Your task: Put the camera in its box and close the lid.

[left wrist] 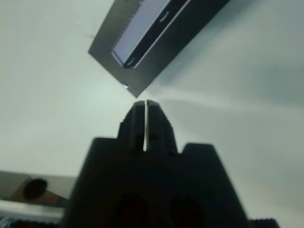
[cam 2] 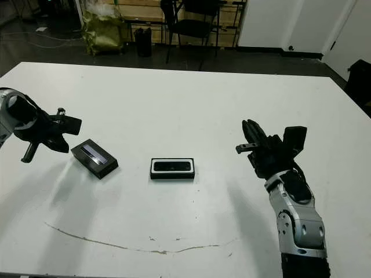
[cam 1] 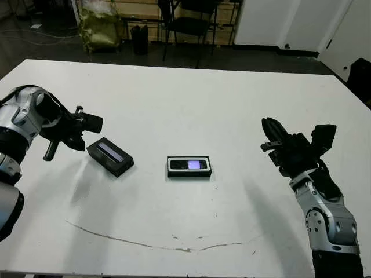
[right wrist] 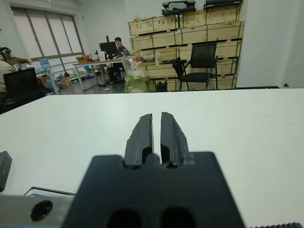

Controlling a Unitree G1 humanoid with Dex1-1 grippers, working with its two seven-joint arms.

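We see a white table (cam 1: 191, 98) with three small things near the middle of the frame. The box (cam 1: 189, 167) sits just below the middle, flat on the table, black outside with a white edge inside. The camera (cam 1: 189, 165) lies in the box already, and its little bluish window faces up. The lid (cam 1: 110, 156) is to the left of the box, apart from it, turned at a slant, with its pale stripe on top. It is not on the box, so the box is open. Our left gripper (cam 1: 87, 123) hangs at the left side of the frame, just up and left of the lid, close to one corner but not touching it. In the left wrist view its two fingers (left wrist: 137, 124) are pressed almost together, with only a thin crack between them, and they hold nothing. Our right gripper (cam 1: 271, 134) is at the right side of the frame, well apart from the box. Its fingers (right wrist: 141, 137) are narrow too, with a slim gap, and they are empty. A thin brown line (cam 1: 151, 244) runs across the table near the bottom. Beyond the table, at the top of the frame, stand a black chair (cam 1: 194, 23) and wooden crates (right wrist: 190, 45).
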